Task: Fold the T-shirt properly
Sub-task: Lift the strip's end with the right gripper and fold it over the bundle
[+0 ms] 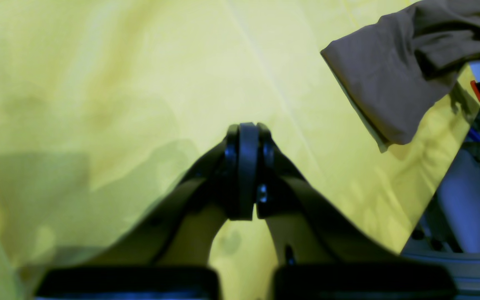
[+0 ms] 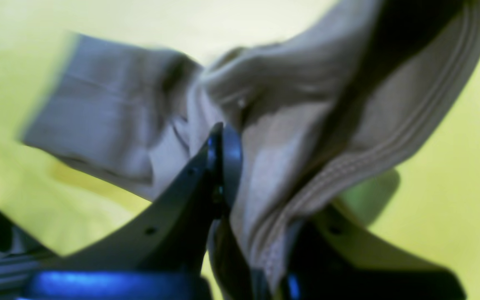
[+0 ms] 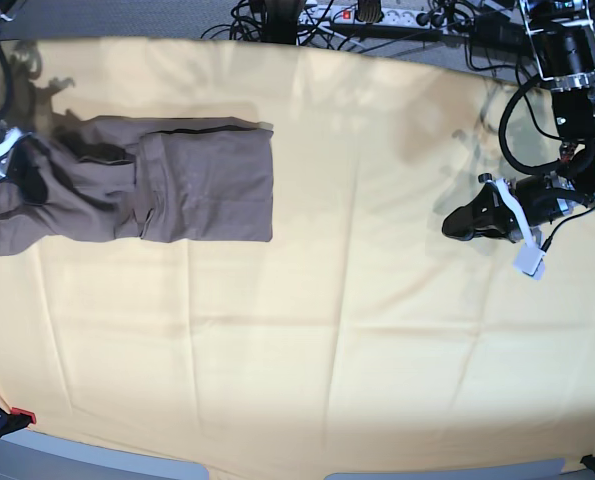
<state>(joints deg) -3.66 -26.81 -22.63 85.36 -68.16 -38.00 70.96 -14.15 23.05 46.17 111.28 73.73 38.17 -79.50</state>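
The taupe T-shirt (image 3: 177, 180) lies on the left part of the yellow cloth (image 3: 357, 300), its right half a flat folded rectangle and its left end bunched and raised. At that left end my right gripper (image 3: 17, 165) is shut on the fabric. The right wrist view shows the T-shirt (image 2: 306, 104) with a stitched hem draped over one side of the right gripper (image 2: 225, 133), hiding one finger. My left gripper (image 3: 457, 220) hovers over bare cloth at the far right, away from the shirt. In its own view the left gripper (image 1: 246, 131) is shut on nothing, and the T-shirt (image 1: 394, 75) shows at upper right.
The yellow cloth (image 1: 98, 83) covers the whole table. Cables and a power strip (image 3: 377, 15) lie behind the back edge. A red-tipped clamp (image 3: 19, 415) sits at the front left corner. The other arm's base (image 1: 465, 200) stands beyond the cloth's edge.
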